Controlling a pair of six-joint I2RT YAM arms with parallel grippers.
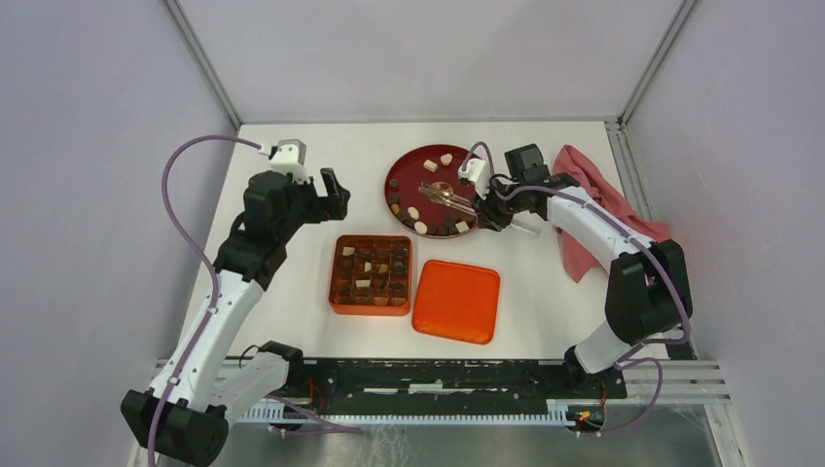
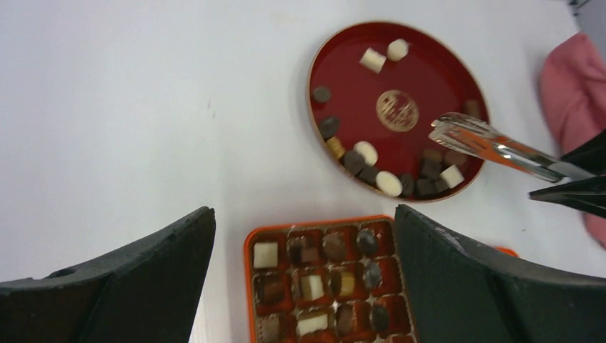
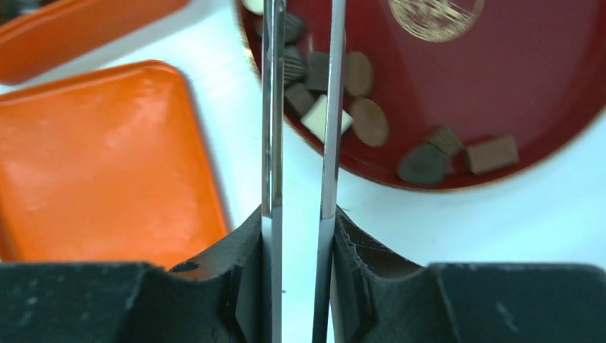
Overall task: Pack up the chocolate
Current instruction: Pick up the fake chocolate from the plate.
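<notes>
The left pincer (image 1: 336,195) (image 2: 304,214) hangs over the white bench (image 1: 292,282), well to the left of the plate (image 1: 409,163). Its two black fingers stand wide apart and hold nothing.

Below and a bit left of the plate, toward the arms, sits an orange box (image 1: 336,292) (image 2: 248,243) with many small square holes. Some holes have chocolate in them, brown pieces and a few cream ones. Just to the right of the box, straight below the plate, lies a flat orange lid (image 1: 456,301) (image 3: 107,157).

The plate (image 2: 429,64) (image 3: 543,71) is round and red, with a gold mark in the middle. More chocolate (image 1: 413,213) (image 2: 388,184) (image 3: 368,121) lies on it, mostly along the near edge, with two cream pieces at the far side.

Shiny tongs (image 1: 449,197) (image 2: 493,146) (image 3: 271,107) reach in over the plate from the right, and their tips are above its middle, by the gold mark. The right pincer (image 1: 491,209) (image 3: 300,221) is at the right edge of the plate and squeezes the tongs' two arms between its fingers.

To the right of the plate, a pink cloth (image 1: 593,185) (image 2: 568,78) lies crumpled on the bench.
</notes>
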